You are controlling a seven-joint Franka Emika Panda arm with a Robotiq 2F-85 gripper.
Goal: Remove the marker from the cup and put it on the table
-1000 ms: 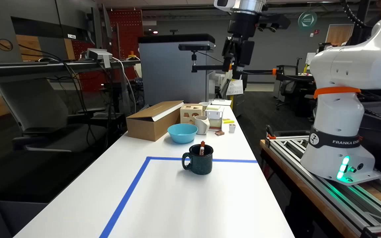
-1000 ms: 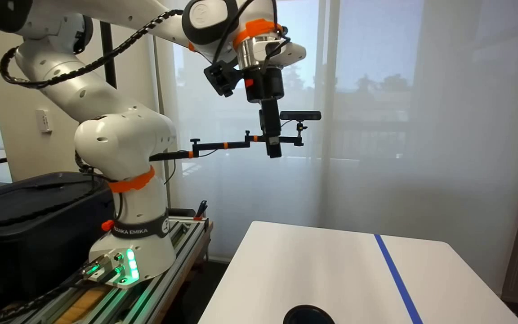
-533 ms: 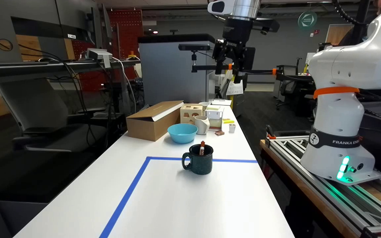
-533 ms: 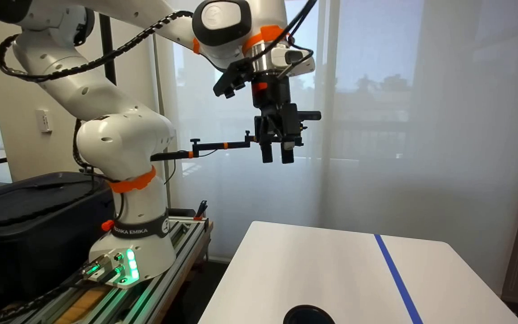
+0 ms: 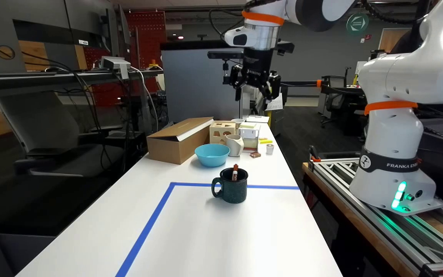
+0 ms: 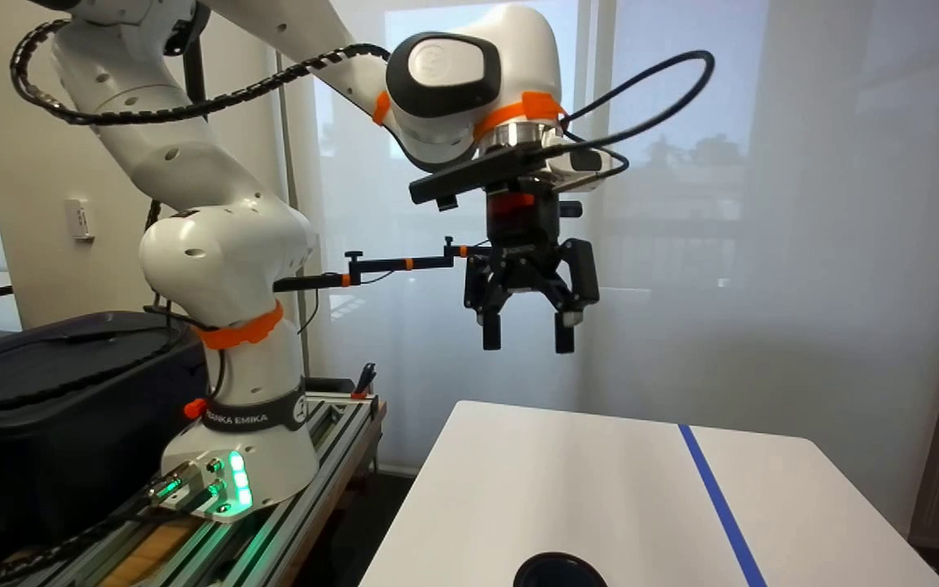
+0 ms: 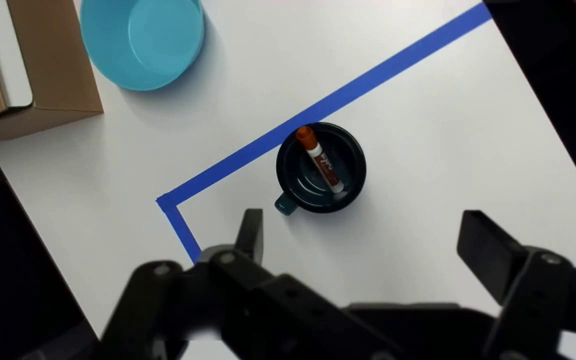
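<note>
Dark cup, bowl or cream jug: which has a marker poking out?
The dark cup: the marker leans in it, upper end above the rim. No marker shows poking out of the bowl or the cream jug.

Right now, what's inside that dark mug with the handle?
A single marker leans inside the mug, cap end up. Part of the mug's bottom shows beside it, but the patch directly beneath the marker is covered.
</note>
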